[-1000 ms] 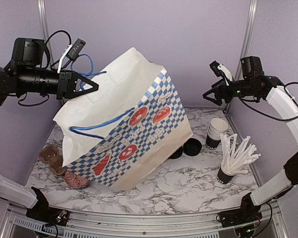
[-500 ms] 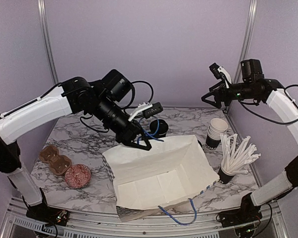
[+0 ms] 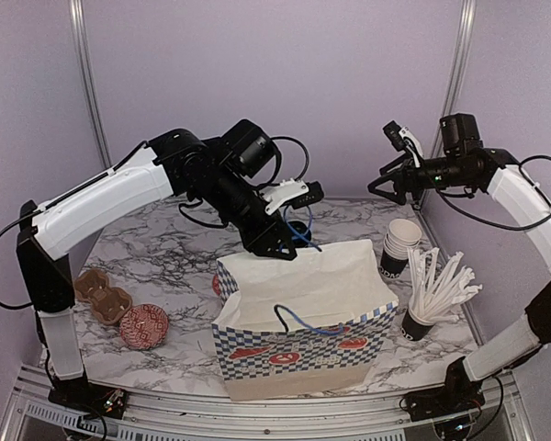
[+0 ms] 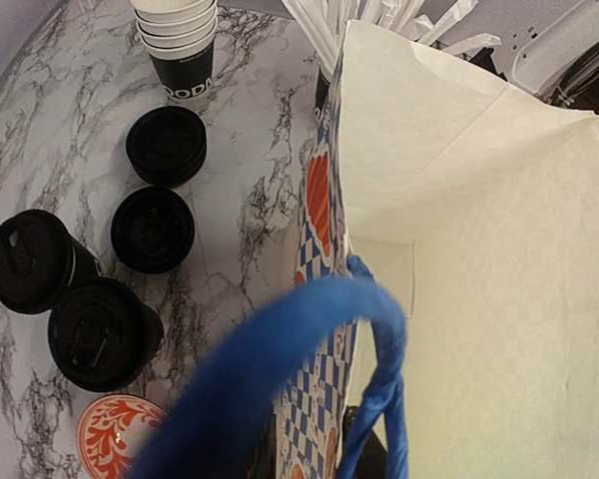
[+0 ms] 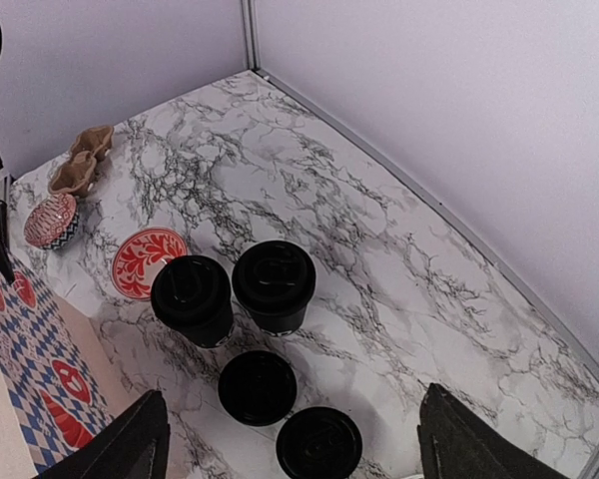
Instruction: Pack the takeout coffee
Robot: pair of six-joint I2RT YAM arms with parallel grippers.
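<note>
— So, what has changed for me in the last second?
— Your paper bag (image 3: 303, 294). A second ago it hung high and tilted from the left gripper (image 3: 285, 248). Half a second ago it lay on its side, mouth toward you. Now it stands upright on the table (image 3: 165, 266), mouth up, so I'd judge it ready to load. The part of its inside that the left wrist shows is bare white paper.
— Is that claw gripping the handle?
— The blue handle (image 4: 280, 364) runs right across its camera, but I cannot tell whether the fingers pinch it or it merely hangs over them. Your right gripper (image 3: 383, 182) has stayed high at the far right, fingers spread wide, holding nothing.
— And the coffee?
— Two takeout coffee cups (image 5: 192, 297), black with their lids on, stand upright side by side on the marble just behind the bag's chequered wall. Two loose lids (image 5: 258, 387) lie beside them. Neither cup is packed yet.
</note>
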